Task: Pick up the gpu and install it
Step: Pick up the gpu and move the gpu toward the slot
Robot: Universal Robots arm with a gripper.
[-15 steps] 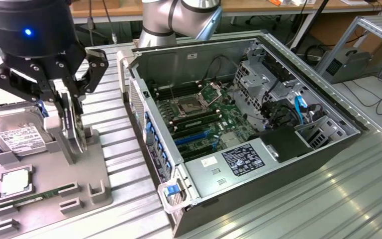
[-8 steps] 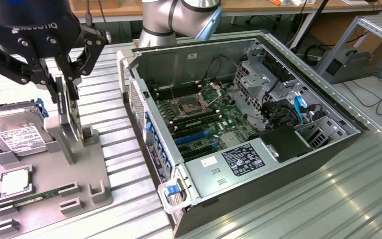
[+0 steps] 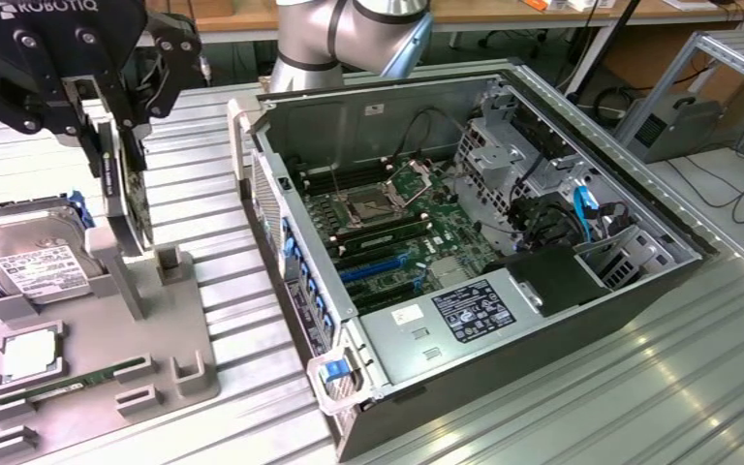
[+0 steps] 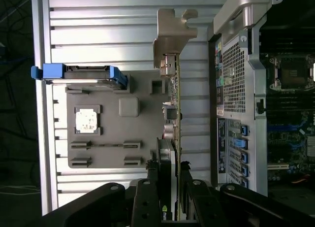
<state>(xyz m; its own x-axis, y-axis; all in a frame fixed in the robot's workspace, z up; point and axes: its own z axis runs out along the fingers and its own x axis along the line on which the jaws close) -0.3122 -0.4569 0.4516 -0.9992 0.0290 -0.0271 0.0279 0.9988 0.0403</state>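
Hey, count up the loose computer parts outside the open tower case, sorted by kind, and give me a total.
gpu, held in the gripper: 1
hard drive: 1
processor chip: 1
memory stick: 1
Total: 4

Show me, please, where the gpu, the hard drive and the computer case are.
gpu (image 3: pixel 128 208), exterior view, dark card face.
hard drive (image 3: pixel 34 263), exterior view, white label.
computer case (image 3: pixel 541 373), exterior view, dark outer wall.
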